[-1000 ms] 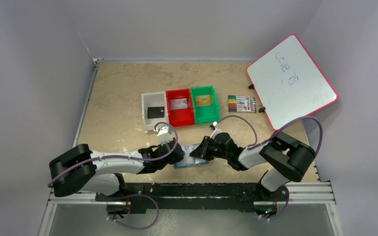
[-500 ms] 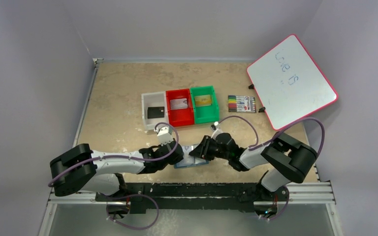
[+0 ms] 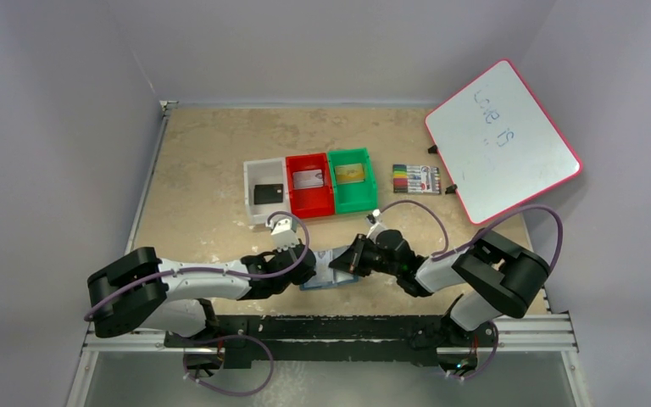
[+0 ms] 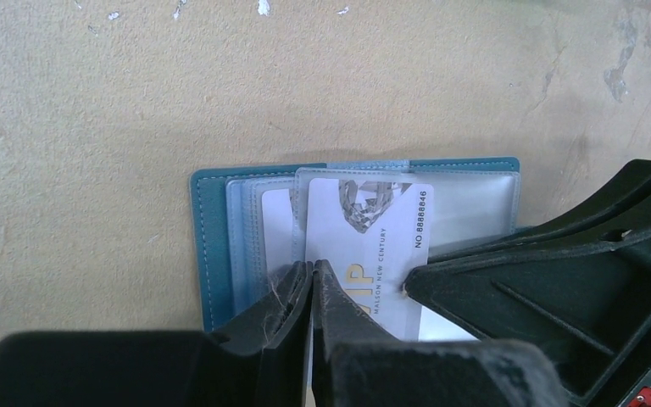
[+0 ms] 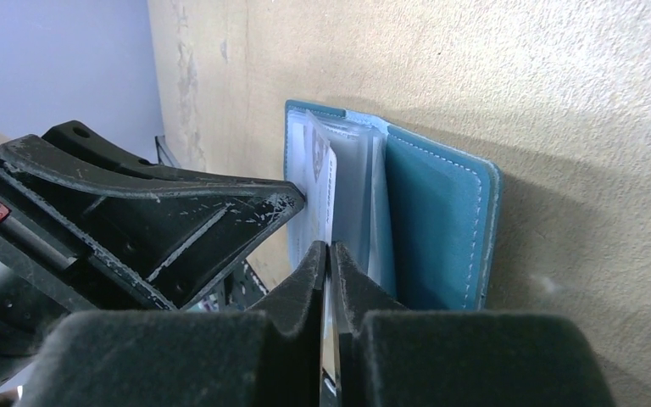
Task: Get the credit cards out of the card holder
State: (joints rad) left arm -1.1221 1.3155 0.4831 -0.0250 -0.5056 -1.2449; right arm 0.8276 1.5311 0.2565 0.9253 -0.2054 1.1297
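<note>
The teal card holder (image 3: pixel 325 279) lies open on the table between both grippers, its clear pockets (image 4: pixel 246 229) facing up. A silver-white credit card (image 4: pixel 369 229) printed VIP sits inside a clear pocket. My left gripper (image 4: pixel 312 267) is shut on the clear pocket sleeve at the card's left edge. My right gripper (image 5: pixel 328 248) is shut on a thin edge of that card (image 5: pixel 320 174); one of its fingers (image 4: pixel 542 271) touches the card's right side. The holder's teal cover (image 5: pixel 432 220) lies flat beyond it.
Behind the holder stand three bins: a white one (image 3: pixel 253 174) holding a black card, a red one (image 3: pixel 292 203) holding a silver card, a green one (image 3: pixel 371 182) holding a gold card. A pack of markers (image 3: pixel 416 179) and a tilted whiteboard (image 3: pixel 502 140) are at the right.
The right jaws have shut on the card's edge. The left jaws have closed tighter. Both arms stay at the holder.
</note>
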